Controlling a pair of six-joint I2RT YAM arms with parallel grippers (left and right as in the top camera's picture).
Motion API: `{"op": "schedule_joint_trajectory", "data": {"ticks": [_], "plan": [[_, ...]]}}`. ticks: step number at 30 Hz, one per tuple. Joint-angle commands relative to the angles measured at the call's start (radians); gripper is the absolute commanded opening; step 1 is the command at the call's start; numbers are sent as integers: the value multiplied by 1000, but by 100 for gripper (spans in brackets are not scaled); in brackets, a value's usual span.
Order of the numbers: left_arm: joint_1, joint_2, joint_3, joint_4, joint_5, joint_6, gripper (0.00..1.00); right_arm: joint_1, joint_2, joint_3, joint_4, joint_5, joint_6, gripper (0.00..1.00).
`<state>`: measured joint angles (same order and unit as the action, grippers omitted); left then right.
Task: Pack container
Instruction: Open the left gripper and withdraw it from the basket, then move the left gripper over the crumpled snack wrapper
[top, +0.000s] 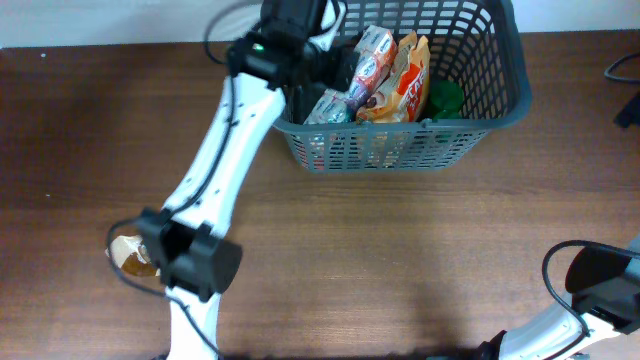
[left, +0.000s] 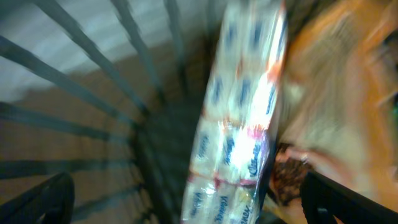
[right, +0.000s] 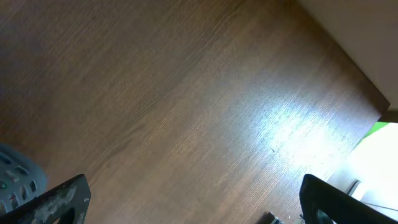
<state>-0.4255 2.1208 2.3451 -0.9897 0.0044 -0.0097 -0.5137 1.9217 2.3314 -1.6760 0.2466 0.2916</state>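
Grey plastic lattice forms the container (top: 400, 150), a big shopping basket at the far middle of the table (top: 400, 260), already holding a tissue pack (left: 239, 124), an orange snack bag (left: 336, 93) and something green (top: 445, 98). It looks stiff and light, heavier once loaded; the solid rim seems the safest hold, since slotted walls may flex. Above the basket, the left gripper (left: 186, 193) has fingers spread wide higher than the tissue pack, seemingly not pinching it. By the near right corner, the right gripper (right: 194, 190) hangs spread over bare tabletop. Dark brown wood, faintly glossy; a small brown packet (top: 128, 255) lies near the left arm; a pale surface (right: 360, 37) shows beyond the table's edge
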Motion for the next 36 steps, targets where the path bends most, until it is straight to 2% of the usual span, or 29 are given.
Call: {"op": "schedule_joint_trajectory", "data": {"ticks": [1,6,11,12,14,15,19,20,22,29,36], "plan": [[16,-207,117,2,-87,41,99,-4,0,-3,0,16,13,99],[16,-346,137,-29,-164,64,99,-4,0,-3,0,16,13,99],[16,-449,137,-193,-412,38,99,-4,0,-3,0,16,13,99],[16,-468,137,-251,-482,-11,99,-4,0,-3,0,16,13,99],[16,-486,137,-328,-531,-81,99,-4,0,-3,0,16,13,99],[17,-500,137,-411,-550,-161,99,-4,0,-3,0,16,13,99],[55,-510,137,-538,-552,-369,99,-4,0,-3,0,16,13,99],[95,-510,137,-608,-552,-527,99,-4,0,-3,0,16,13,99],[145,-510,136,-692,-551,-713,99,-4,0,-3,0,16,13,99],[320,-514,38,-698,-393,-922,99,-4,0,-3,0,16,13,99],[467,-514,-280,-697,-203,-1252,99,-4,0,-3,0,16,13,99]]}}
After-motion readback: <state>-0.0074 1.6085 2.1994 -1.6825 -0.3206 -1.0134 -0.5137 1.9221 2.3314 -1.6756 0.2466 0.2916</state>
